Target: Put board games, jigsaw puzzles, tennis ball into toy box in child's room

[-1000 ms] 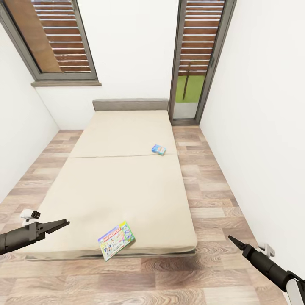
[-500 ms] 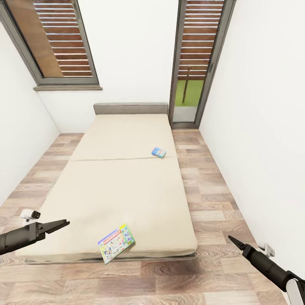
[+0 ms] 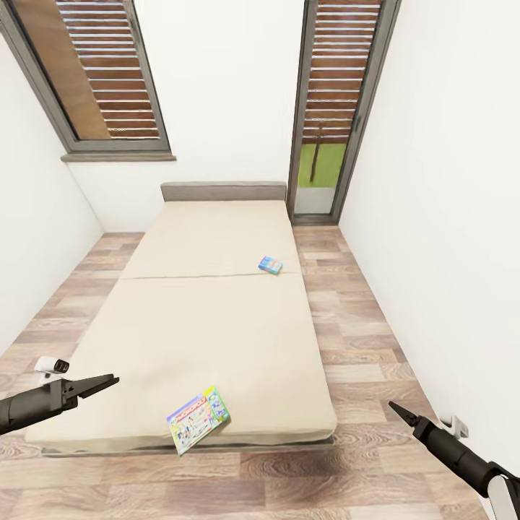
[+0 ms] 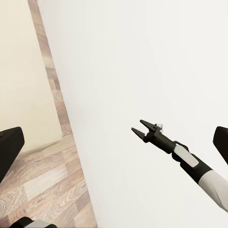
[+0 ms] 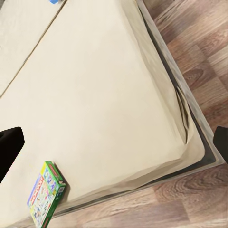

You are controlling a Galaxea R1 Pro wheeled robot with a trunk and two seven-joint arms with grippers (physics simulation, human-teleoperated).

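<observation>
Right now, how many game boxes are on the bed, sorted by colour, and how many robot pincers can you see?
Green-edged game box: 1
Blue game box: 1
Pincers: 2, left pincer, right pincer
Total: 4

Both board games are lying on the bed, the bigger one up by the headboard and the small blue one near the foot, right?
Reversed. In the head view the bigger game box lies at the foot edge of the bed; the small blue one sits nearer the headboard.
</observation>
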